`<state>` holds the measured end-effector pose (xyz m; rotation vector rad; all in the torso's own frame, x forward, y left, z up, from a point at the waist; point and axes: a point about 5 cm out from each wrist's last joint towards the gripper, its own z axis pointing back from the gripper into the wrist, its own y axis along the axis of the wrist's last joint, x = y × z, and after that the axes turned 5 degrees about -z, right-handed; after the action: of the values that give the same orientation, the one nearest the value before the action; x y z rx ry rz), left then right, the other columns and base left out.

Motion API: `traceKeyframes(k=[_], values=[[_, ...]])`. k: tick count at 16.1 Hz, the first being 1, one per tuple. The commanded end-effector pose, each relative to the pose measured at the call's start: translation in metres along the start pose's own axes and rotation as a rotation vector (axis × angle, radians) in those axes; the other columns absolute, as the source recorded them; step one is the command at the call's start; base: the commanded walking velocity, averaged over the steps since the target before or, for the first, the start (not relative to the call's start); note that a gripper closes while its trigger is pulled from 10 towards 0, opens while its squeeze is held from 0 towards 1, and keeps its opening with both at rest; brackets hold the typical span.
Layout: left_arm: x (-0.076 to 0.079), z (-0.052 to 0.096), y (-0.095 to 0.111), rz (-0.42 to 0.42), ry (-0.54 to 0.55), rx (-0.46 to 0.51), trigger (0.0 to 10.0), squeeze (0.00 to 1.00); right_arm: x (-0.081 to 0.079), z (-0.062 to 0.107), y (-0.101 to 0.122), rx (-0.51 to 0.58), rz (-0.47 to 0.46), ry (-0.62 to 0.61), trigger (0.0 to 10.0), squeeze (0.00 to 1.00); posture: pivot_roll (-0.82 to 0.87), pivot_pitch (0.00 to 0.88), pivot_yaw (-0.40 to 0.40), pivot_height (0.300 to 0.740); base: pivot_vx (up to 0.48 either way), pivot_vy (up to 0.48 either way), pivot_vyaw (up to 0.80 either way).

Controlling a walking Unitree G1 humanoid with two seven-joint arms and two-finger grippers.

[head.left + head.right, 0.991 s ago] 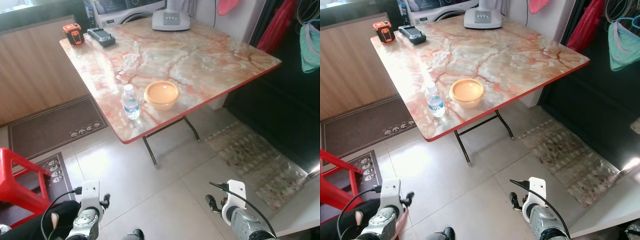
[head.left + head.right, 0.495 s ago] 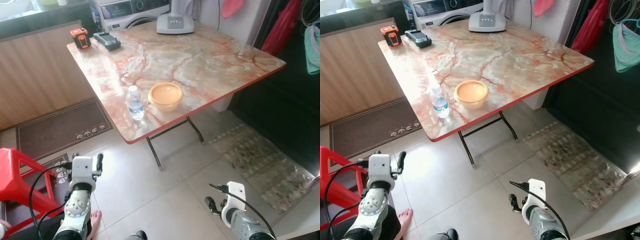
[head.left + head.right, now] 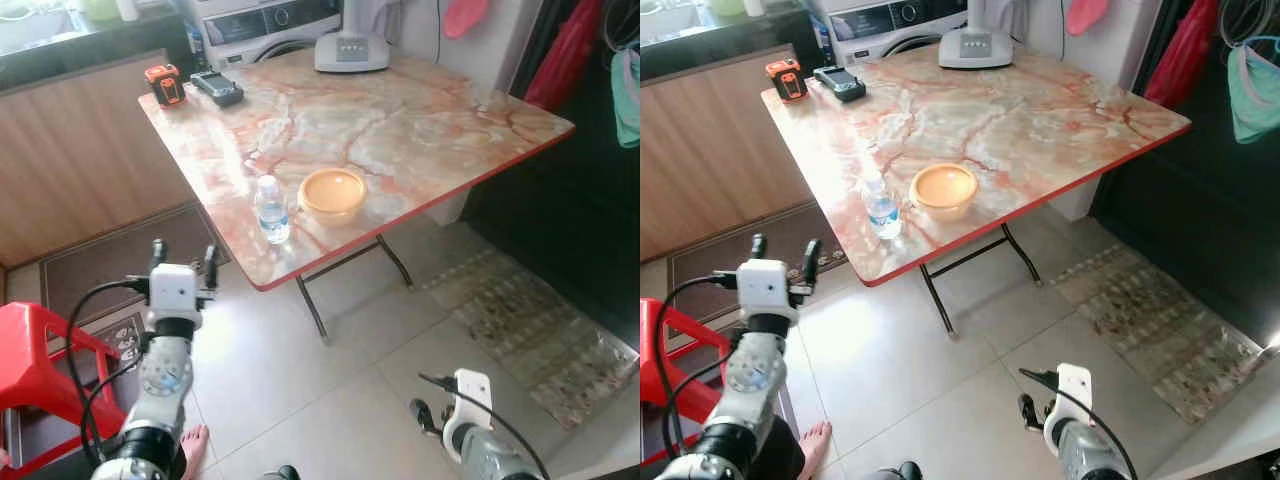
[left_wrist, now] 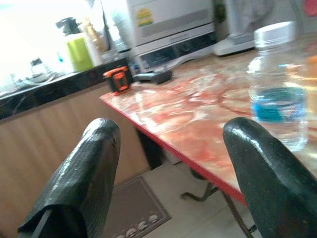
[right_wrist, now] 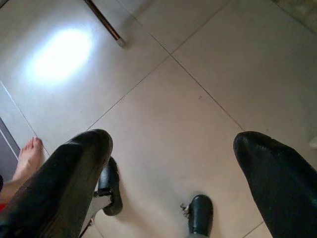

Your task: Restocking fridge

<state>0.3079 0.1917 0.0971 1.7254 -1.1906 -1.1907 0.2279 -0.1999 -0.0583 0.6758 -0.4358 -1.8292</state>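
A clear water bottle (image 3: pixel 270 210) with a white cap and blue label stands upright near the front edge of the marble table (image 3: pixel 400 120). An orange bowl (image 3: pixel 333 192) sits just to its right. My left gripper (image 3: pixel 184 256) is raised in front of the table's near-left corner, open and holding nothing, still short of the bottle. Between its fingers, the left wrist view shows the red table edge and the bottle (image 4: pixel 277 84) to one side. My right gripper (image 5: pixel 173 163) hangs low over the floor tiles, open and holding nothing.
A red plastic stool (image 3: pixel 40 350) stands at my left, with brown door mats (image 3: pixel 110 260) beyond it. A patterned rug (image 3: pixel 530 330) lies to the right. An orange device (image 3: pixel 164 84), a black device (image 3: pixel 217 87) and a white appliance (image 3: pixel 352 50) sit at the table's far side. A person's bare foot (image 3: pixel 190 440) is near me.
My left arm has risen from below the table top to table-edge height, pointing at the bottle. The right arm has stayed low. The camera shifted slightly.
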Motion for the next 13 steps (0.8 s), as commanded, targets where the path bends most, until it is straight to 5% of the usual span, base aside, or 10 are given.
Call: traceKeyframes(k=[1,7,13], values=[[0.002,0.006,0.001,-0.026,-0.029,0.018,10.0,0.0,0.002,0.001,-0.008,-0.007,-0.03,-0.017,10.0,0.0,0.07,0.049,0.081,0.74,0.0,0.0,0.0],[0.022,0.026,0.032,0.093,-0.015,0.086,10.0,0.0,0.02,0.009,-0.04,-0.061,-0.05,-0.083,10.0,0.0,0.1,0.001,0.055,0.74,0.0,0.0,0.0],[0.009,0.012,0.068,0.161,-0.063,0.111,10.0,0.0,0.033,0.016,-0.059,-0.084,-0.07,-0.106,10.0,0.0,0.19,0.015,-0.012,0.74,0.0,0.0,0.0]])
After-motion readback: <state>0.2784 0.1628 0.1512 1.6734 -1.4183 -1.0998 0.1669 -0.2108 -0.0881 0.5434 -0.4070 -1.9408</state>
